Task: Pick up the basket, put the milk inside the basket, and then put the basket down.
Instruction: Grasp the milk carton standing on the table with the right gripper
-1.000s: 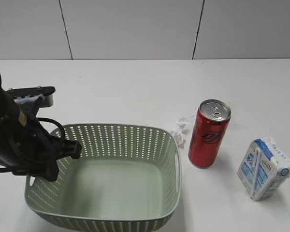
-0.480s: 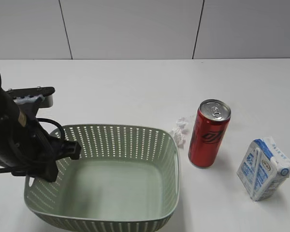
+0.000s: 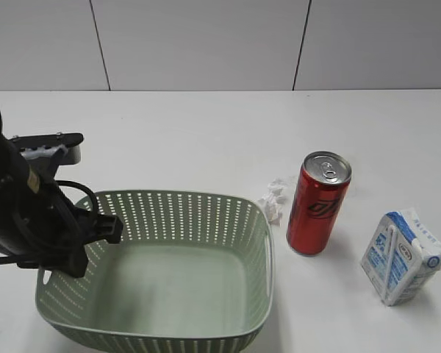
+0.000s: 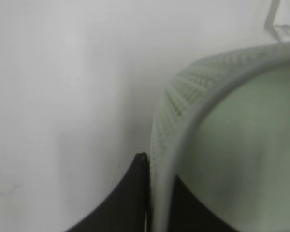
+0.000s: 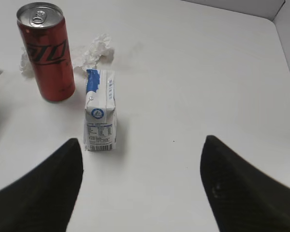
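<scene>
The pale green slotted basket [image 3: 191, 215] is at the front left of the white table. My left gripper [image 3: 79, 257] is shut on its left wall near the cut-out handle. In the left wrist view the basket wall [image 4: 183, 96] runs between the two black fingers of my left gripper [image 4: 159, 170], one outside and one inside. The white and blue milk carton [image 3: 403, 256] stands upright at the right. It also shows in the right wrist view [image 5: 100, 110]. My right gripper [image 5: 141, 145] is open and empty, hovering just near of the carton. It is outside the exterior view.
A tall red drink can [image 3: 317, 213] stands between basket and milk, and also shows in the right wrist view [image 5: 47, 50]. A crumpled white tissue [image 3: 273, 198] lies behind the can, beside the basket's back right corner. A grey panelled wall bounds the table's far edge.
The basket's left end has stayed in nearly the same place in the exterior view together with my left gripper. The milk, can and tissue have not moved.
</scene>
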Controlling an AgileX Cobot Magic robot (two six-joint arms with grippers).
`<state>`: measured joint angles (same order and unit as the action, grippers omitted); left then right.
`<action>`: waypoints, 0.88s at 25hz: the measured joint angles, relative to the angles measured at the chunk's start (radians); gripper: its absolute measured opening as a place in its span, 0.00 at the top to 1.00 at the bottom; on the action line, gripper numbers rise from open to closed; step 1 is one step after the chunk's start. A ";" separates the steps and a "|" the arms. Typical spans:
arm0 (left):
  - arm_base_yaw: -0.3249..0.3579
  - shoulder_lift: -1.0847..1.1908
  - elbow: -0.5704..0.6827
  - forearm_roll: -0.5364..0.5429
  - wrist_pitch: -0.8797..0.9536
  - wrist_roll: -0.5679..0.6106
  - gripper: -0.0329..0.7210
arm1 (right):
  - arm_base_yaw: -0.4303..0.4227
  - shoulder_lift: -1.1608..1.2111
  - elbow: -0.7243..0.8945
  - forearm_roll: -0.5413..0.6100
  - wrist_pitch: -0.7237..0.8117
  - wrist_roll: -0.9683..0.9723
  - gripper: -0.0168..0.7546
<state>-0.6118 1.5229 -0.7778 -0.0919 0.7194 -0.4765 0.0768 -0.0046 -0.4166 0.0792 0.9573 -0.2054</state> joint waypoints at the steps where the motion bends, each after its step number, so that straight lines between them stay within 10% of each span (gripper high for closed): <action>1: 0.000 0.000 0.000 -0.002 -0.004 0.000 0.95 | 0.000 0.000 0.000 -0.003 -0.002 0.000 0.21; 22: 0.000 0.000 0.000 -0.003 -0.025 0.001 0.95 | 0.008 1.022 -0.283 0.231 -0.074 -0.166 0.21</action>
<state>-0.6118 1.5229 -0.7778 -0.0950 0.6948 -0.4756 0.0847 1.0172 -0.6997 0.3102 0.8837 -0.3715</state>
